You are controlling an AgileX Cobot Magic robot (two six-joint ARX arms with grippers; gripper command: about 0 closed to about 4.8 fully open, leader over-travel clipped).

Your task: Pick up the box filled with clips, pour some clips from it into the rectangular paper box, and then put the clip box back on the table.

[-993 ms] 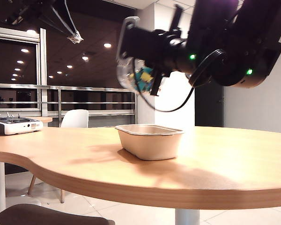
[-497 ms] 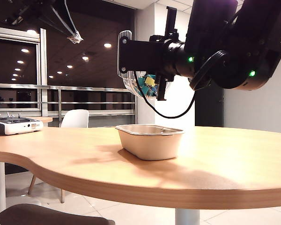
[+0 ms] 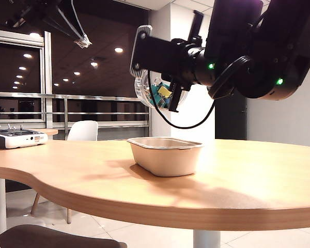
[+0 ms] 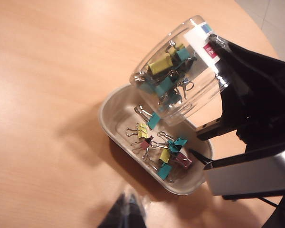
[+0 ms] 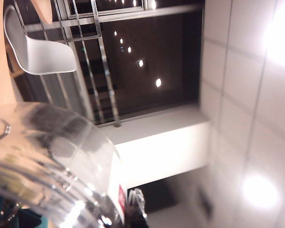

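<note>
Here we see the right gripper (image 3: 163,90) held in the air above the table (image 3: 248,181), its fingers clamped on the box filled with clips (image 3: 154,92), which is tipped onto its side over the rectangular paper box (image 3: 165,155). In the left wrist view the same clear jar (image 4: 180,71) hangs tilted, its open mouth turned down toward the tray, with the black fingers (image 4: 237,90) of the right gripper pressing on it near its white label (image 4: 202,40). Through the plastic we make out yellow, teal and dark clips (image 4: 166,76) bunched inside the jar. Below it, the paper tray (image 4: 107,111) sits flat on the wood, and a scatter of yellow, teal and pink poured clips (image 4: 159,147) lies on its floor.

The left gripper (image 4: 125,213) shows only as a dark, blurred tip at the edge of its own camera's picture, hovering over bare tabletop just beside the tray; its fingers are drawn together and hold nothing.

In the right wrist view the jar's curved clear wall (image 5: 52,156) fills the near corner. Behind it we see a white chair (image 5: 38,52) and a metal railing (image 5: 90,57). At the far left of the exterior view a white device (image 3: 15,138) rests on the same table as the tray.
</note>
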